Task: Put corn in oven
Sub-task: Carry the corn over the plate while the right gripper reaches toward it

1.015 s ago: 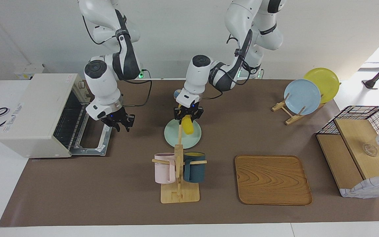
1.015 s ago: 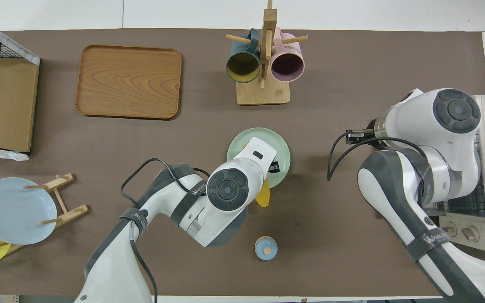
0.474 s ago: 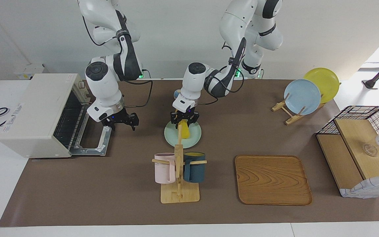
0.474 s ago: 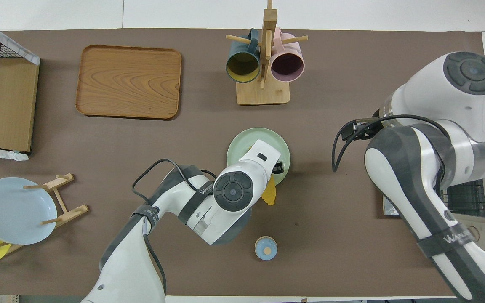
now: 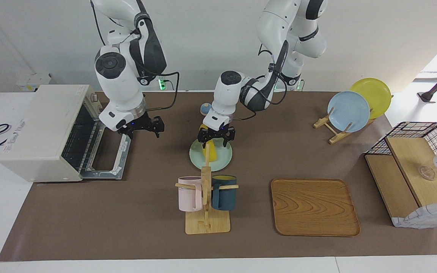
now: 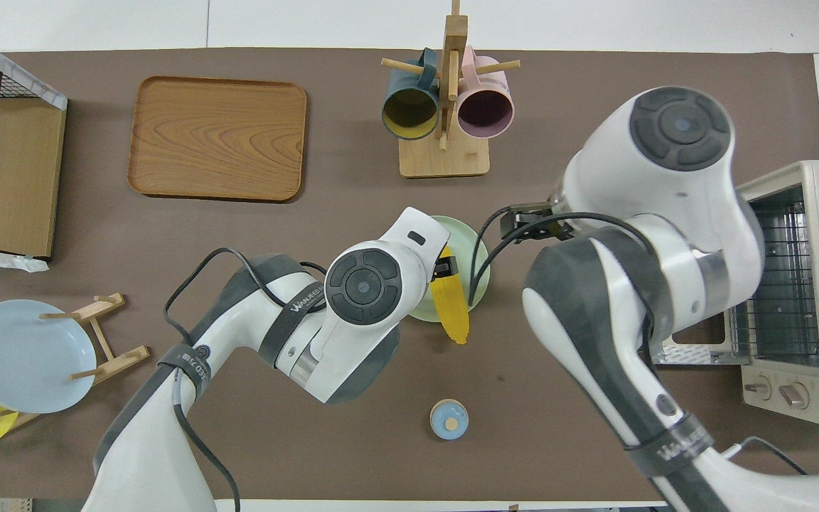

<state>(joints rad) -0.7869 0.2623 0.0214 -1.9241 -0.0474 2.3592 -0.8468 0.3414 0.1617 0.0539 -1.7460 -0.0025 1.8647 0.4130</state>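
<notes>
Yellow corn (image 5: 211, 151): lies on the pale green plate (image 5: 222, 160), one tapered end sticking out over the plate's rim on the side nearer the robots; the overhead view shows this end best (image 6: 452, 313).
Corn and left gripper (image 5: 217, 137): the gripper hangs right over the corn's end near the plate's middle, fingers spread apart on either side of it, not clamping it; whether the fingertips touch the cob cannot be told.
Green plate: sits mid-table, nearer the robots than the mug rack (image 5: 206, 204).
Mug rack: wooden, with a pink mug (image 5: 189, 193) and a dark blue mug (image 5: 224, 192) hung on its pegs.
Right gripper (image 5: 143, 127): up in the air over the bare mat between the plate and the oven's dropped door, fingers apart, holding nothing.
Oven (image 5: 47, 132): off-white, at the right arm's end of the table, door (image 5: 106, 161) folded down flat, wire rack visible inside.
Small blue knob-topped lid (image 6: 449, 419): on the mat, nearer the robots than the plate.
Wooden tray (image 5: 314, 207): toward the left arm's end, beside the mug rack.
</notes>
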